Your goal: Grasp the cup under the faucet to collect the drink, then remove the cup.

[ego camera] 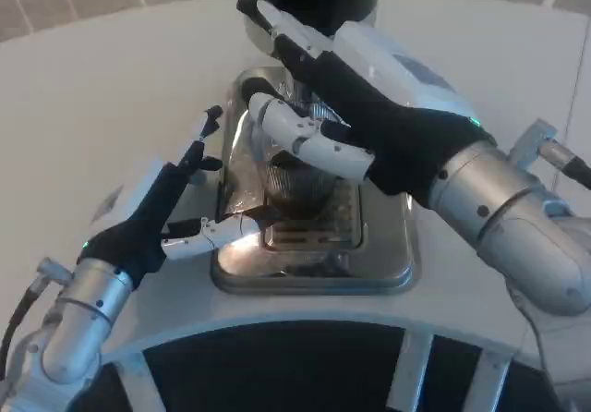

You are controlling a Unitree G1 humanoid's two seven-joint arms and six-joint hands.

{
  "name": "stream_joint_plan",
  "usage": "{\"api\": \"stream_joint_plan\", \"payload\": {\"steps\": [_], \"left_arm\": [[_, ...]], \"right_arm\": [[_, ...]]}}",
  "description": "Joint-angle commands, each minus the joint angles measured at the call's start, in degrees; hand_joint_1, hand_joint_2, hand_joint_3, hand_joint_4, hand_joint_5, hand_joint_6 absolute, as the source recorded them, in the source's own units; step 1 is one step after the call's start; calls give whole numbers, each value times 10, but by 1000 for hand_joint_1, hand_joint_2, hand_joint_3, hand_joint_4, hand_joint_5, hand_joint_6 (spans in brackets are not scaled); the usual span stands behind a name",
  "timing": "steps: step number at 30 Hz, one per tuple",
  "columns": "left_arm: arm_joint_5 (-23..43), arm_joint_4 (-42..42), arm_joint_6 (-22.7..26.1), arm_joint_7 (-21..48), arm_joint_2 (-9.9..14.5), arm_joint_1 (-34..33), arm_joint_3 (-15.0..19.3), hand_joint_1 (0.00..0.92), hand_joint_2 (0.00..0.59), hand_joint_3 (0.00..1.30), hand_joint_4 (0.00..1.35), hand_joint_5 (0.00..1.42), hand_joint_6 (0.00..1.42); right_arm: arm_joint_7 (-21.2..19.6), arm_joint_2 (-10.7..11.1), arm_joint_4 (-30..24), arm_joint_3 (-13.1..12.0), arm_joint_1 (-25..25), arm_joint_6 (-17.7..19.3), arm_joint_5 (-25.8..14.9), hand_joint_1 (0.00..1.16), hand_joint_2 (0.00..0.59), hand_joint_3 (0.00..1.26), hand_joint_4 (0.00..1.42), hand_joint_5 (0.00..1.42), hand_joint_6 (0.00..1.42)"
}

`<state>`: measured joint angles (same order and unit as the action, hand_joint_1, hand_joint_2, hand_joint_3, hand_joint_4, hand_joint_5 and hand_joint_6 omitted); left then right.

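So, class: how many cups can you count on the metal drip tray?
1. A clear ribbed cup stands on the silver metal drip tray, under the right hand. That hand may hide others.

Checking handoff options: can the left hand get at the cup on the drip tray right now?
Probably not cleanly. The right hand hovers open well above the cup, covering most of it. The left hand sits open at the metal drip tray's left edge, so only the cup's lower left side looks reachable.
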<state>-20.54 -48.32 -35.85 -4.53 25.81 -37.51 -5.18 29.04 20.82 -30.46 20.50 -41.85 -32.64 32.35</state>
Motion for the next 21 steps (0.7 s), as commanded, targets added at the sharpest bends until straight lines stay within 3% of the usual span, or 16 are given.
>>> {"api": "stream_joint_plan", "payload": {"steps": [1, 11, 21], "left_arm": [[2, -8, -9, -6, 0, -2, 0, 351, 55, 0, 0, 238, 270], [5, -1, -15, -1, 7, 5, 1, 346, 53, 0, 0, 239, 280], [3, 14, -16, 2, 6, 18, -1, 345, 53, 0, 0, 239, 282]], "right_arm": [[24, -3, -3, 8, 16, -13, -5, 7, 542, 0, 0, 0, 0], [1, 5, -71, -44, 46, -19, 10, 7, 543, 0, 0, 0, 0], [-22, -2, -113, -68, 75, -4, 28, 7, 543, 0, 0, 0, 0]]}}
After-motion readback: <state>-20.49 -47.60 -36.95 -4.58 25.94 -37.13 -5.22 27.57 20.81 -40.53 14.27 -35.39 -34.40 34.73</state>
